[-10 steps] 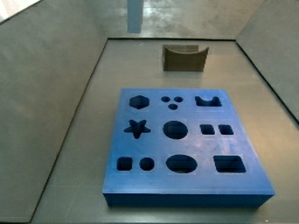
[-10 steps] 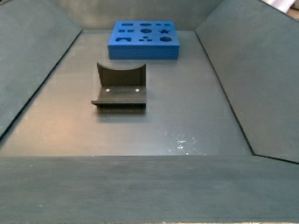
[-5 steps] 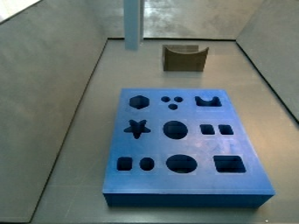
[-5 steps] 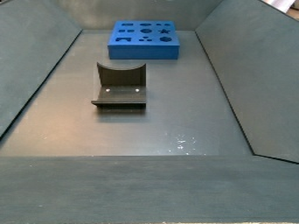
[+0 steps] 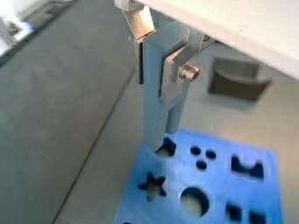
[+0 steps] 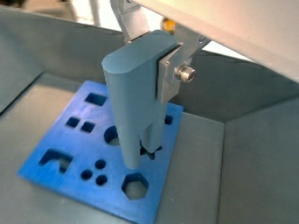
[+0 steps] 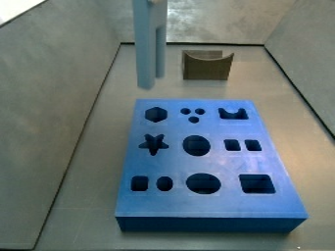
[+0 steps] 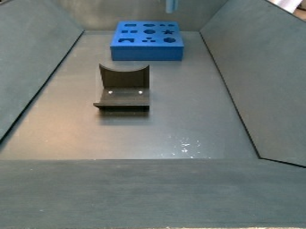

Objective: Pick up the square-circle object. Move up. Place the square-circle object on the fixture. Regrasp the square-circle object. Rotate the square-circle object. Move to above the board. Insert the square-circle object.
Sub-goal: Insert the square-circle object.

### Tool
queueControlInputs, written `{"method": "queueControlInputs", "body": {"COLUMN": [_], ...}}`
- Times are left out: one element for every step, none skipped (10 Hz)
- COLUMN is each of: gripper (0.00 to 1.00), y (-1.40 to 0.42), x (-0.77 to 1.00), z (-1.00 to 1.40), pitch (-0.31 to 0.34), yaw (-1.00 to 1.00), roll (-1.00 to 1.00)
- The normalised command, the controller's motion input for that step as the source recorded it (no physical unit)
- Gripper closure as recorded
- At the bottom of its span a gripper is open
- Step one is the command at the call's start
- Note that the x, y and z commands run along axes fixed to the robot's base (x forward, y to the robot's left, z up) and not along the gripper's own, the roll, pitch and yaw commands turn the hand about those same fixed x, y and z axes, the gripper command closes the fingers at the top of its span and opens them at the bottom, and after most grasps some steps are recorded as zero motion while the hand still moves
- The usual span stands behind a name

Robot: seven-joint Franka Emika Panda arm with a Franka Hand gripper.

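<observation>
The square-circle object (image 5: pixel 159 105) is a pale blue-grey peg that hangs upright, and my gripper (image 5: pixel 158 59) is shut on its upper part. Both wrist views show the silver fingers (image 6: pixel 176 74) pressed against its flat sides. Its lower end (image 6: pixel 146 144) hangs in the air above the blue board (image 6: pixel 52 144), over the side with the hexagon hole. In a side view only the peg (image 7: pixel 147 39) shows, coming down from the top edge near the board's (image 7: pixel 210 191) far left corner. The fixture (image 7: pixel 206 65) stands beyond the board, with nothing on it.
Grey sloping walls enclose the floor on all sides (image 7: pixel 59 118). The board (image 8: pixel 148 40) lies at one end of the bin and the fixture (image 8: pixel 123 87) near the middle, seen also in a wrist view (image 5: pixel 239 79).
The held peg has travelled from near the fixture toward the board and now reaches further down in the side view. The board and fixture have not moved.
</observation>
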Motion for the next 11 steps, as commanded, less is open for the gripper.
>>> {"method": "queueControlInputs", "body": {"gripper": [1.0, 1.0, 1.0, 1.0, 1.0, 1.0, 1.0, 1.0, 1.0, 1.0, 1.0], "y": [-0.37, -0.51, -0.58, -0.74, -0.81, -0.77, -0.67, -0.49, -0.41, -0.29, -0.24], "x": [0.0, 0.0, 0.08, 0.13, 0.02, 0.0, 0.0, 0.0, 0.0, 0.0, 0.0], "z": [-0.43, -0.4, -0.44, -0.39, -0.23, -0.1, 0.0, 0.01, 0.05, 0.06, 0.05], "pitch": [-0.163, -0.17, -0.161, -0.13, -0.074, -0.026, 0.0, 0.026, 0.034, 0.046, 0.047], "yaw": [-0.8, -0.71, -0.56, -0.45, -0.47, -0.52, -0.61, -0.73, -0.77, -0.83, -0.86], "roll": [0.0, 0.0, 0.0, 0.01, 0.04, 0.02, 0.02, 0.05, 0.06, 0.08, 0.09]}}
